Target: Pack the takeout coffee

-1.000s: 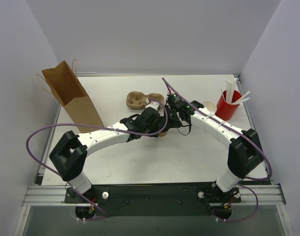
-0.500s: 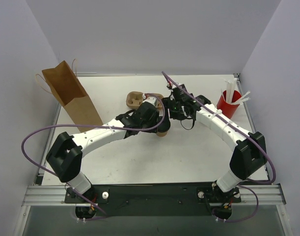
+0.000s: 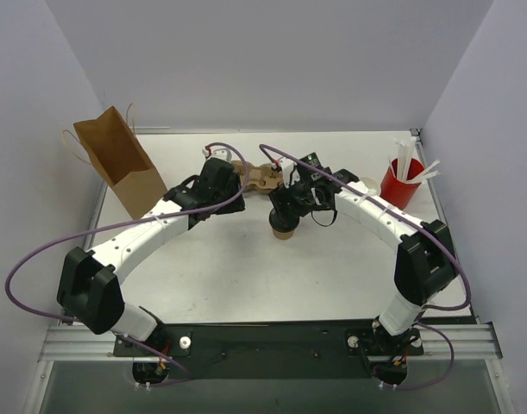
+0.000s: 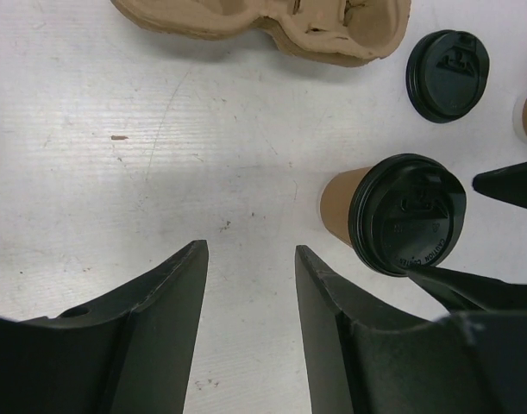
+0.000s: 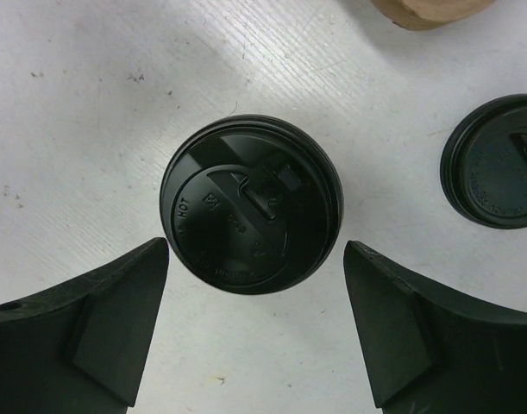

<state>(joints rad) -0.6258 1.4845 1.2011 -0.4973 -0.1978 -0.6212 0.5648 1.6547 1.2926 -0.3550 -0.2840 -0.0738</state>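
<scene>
takeout coffee (image 3: 283, 226) is seen upright on the bench (image 3: 246, 267), black lid fitted. it is placed near the pulp carrier (image 3: 256, 178), on the carrier's side toward the arm bases, not touching it. right hand (image 5: 254, 252) is held above the coffee, spread wide, with a gap visible on either side of the lid; nothing is gripped. left hand (image 4: 250, 250) is held by the carrier's left end, parted narrowly, empty. a loose black lid (image 4: 447, 73) is laid flat just beside the carrier.

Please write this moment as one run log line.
left gripper: open, empty | right gripper: open, flanking takeout coffee, not touching | loose lid: beside it
</scene>
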